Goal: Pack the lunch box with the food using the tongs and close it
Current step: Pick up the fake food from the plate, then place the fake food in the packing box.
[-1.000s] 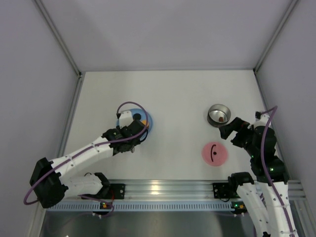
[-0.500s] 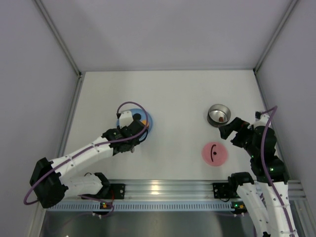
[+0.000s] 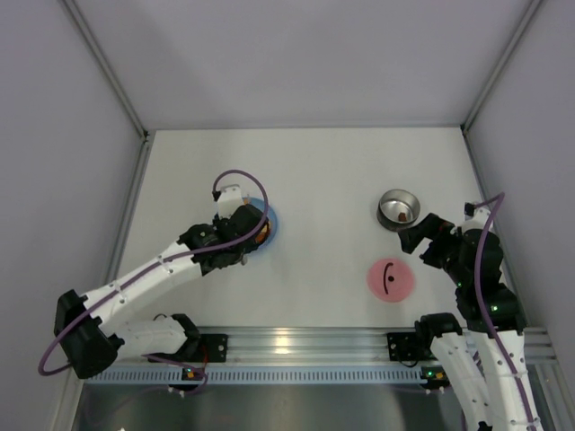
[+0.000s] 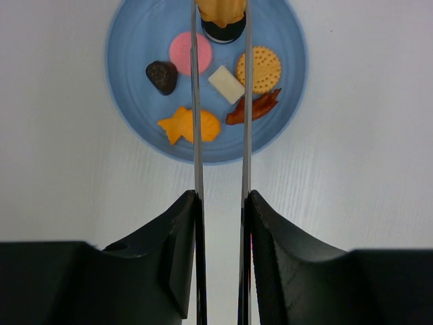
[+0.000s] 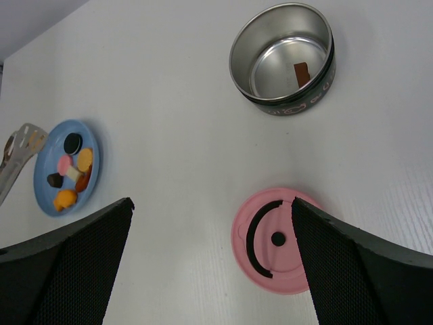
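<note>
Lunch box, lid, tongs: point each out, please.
lunch box (image 5: 274,71): right wrist view, bare inner floor.
lid (image 5: 277,238): right wrist view, centre dot.
tongs (image 4: 198,162): left wrist view, left arm.

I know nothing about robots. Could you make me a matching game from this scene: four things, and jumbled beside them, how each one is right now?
1. lunch box
2. pink lid
3. blue plate
4. tongs

A. clamped in the left gripper
B. lying flat, off the box
C. holds one brown piece
D. carries several bite-size pieces

Pairs: 1-C, 2-B, 3-D, 4-A.
</note>
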Robot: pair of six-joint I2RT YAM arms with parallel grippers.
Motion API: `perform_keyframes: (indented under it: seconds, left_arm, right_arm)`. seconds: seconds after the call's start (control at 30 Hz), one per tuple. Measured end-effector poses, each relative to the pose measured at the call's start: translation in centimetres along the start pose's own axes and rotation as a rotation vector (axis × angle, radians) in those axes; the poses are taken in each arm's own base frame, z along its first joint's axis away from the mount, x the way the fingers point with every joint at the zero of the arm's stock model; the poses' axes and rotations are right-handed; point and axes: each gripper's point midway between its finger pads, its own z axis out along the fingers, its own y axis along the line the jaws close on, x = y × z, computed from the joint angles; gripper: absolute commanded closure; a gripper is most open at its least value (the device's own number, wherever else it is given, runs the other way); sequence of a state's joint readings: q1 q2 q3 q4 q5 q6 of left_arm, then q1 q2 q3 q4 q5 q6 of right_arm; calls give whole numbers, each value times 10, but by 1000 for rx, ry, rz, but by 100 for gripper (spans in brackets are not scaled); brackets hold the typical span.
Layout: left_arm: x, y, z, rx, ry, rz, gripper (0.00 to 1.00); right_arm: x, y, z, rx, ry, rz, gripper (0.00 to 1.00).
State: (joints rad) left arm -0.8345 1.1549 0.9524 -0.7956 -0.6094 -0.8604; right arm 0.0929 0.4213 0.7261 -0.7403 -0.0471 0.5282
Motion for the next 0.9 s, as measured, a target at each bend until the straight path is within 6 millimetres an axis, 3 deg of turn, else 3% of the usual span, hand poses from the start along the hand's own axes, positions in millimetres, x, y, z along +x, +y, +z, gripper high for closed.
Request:
perform_keyframes:
  seconds: [0.23,0.37,0.53,0.63,0.73,0.9]
  left_arm:
    - [-35,-40,-19,114,-31,19,85]
    - [-37,-99,-27,216,-21,109,85]
    - [-24,-207,-40,377,-25,231,84]
    - [-9,-255,-41,458,-19,271,84]
    - [7,-282,-36,510,3,301,83]
    - [25,-310,-23,569,37,326,83]
  right_arm:
    - [0,0,0,2,-1,0,1]
    - [-1,-2,0,11,-7,-2,1]
    - [-8,-6,-4,43,-32,-5,0]
    - [-18,-8,-11,68,-68,-12,1]
    - [-28,-10,-21,90,-111,-13,1]
    - [-39,-9,-33,101,-153,-11,0]
